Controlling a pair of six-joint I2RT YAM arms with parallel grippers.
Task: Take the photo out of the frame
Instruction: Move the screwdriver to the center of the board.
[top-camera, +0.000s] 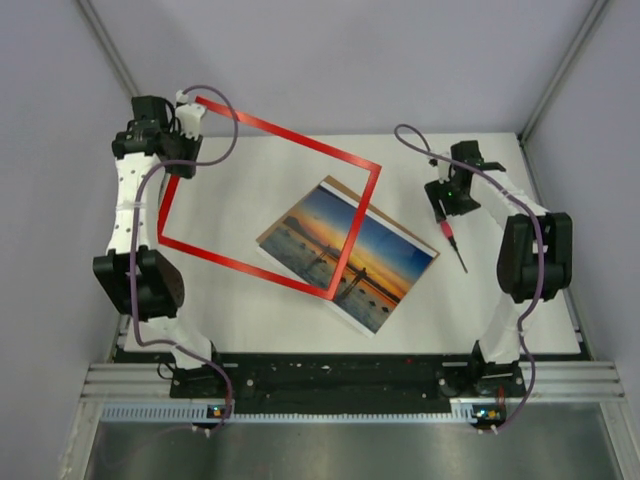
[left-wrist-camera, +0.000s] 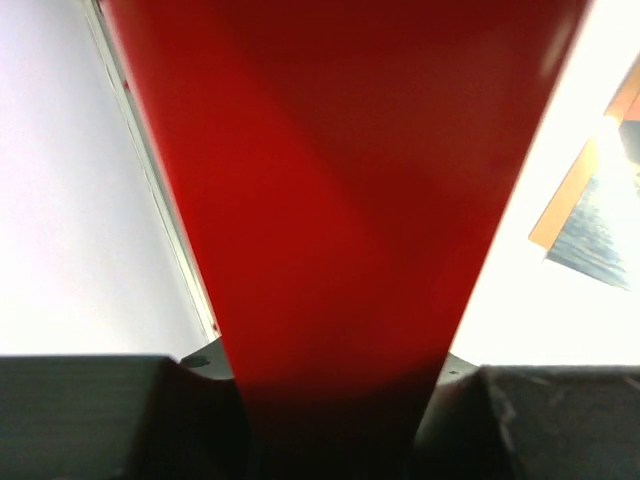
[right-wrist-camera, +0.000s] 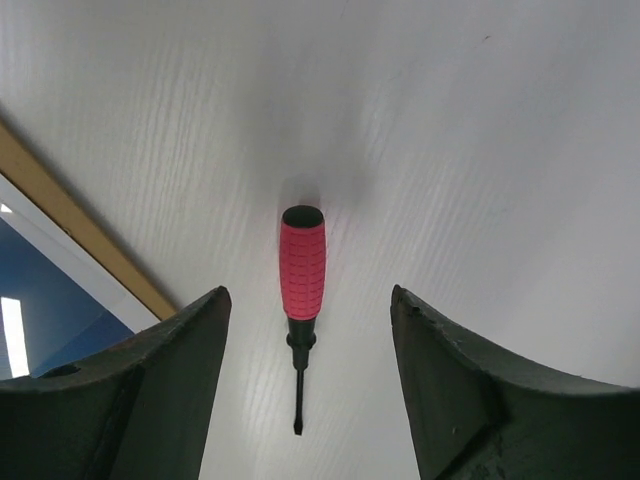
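Left pincer (top-camera: 192, 112) pinches a side of the light, stiff frame (top-camera: 290, 133); right pincer (right-wrist-camera: 308, 305) spread astride a screwdriver (right-wrist-camera: 303, 262); the thin, likely floppy photo (top-camera: 390, 265) to its left wants an edge grip

The frame (left-wrist-camera: 330, 200) filled the left wrist view as a red blur, hiding how the left gripper (left-wrist-camera: 330, 415) seemingly pinched it; the photo (left-wrist-camera: 600, 240) was cut off at that view's right edge. From above, a frame bar covered a strip of the photo, and the backing board (top-camera: 291, 209) lay mostly hidden beneath it
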